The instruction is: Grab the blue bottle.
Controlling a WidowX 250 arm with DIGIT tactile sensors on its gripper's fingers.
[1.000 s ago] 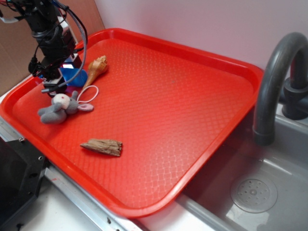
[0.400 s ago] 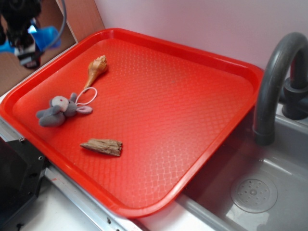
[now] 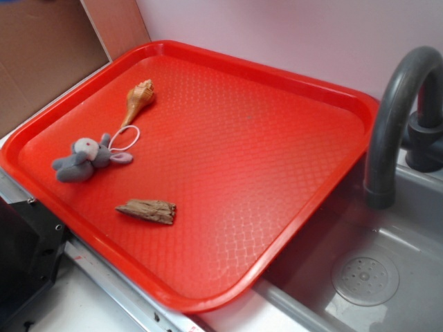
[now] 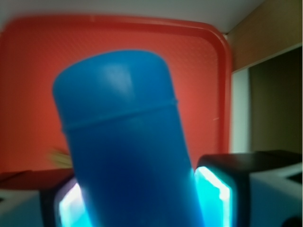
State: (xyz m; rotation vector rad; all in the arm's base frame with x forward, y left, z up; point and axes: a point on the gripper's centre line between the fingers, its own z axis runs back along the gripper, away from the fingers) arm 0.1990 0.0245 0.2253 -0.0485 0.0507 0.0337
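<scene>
**Bottle clamped above tray**

Wrist view: gripper (image 4: pixel 137 198) is closed on the bright-blue cylindrical plastic bottle (image 4: pixel 125 142), frame centre. Exterior view: red plastic tray (image 3: pixel 291 90) holds 3 items at left: tan seashell (image 3: pixel 137 98), grey plush mouse (image 3: pixel 83 158), brown bark piece (image 3: pixel 147 211).

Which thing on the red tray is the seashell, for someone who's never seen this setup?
Start at the red tray beside the gray faucet. Go to its far left corner, above the gray stuffed mouse. The seashell is the tan, pointed spiral there, smoother and lighter than the brown wood scrap nearer the front edge.
</scene>
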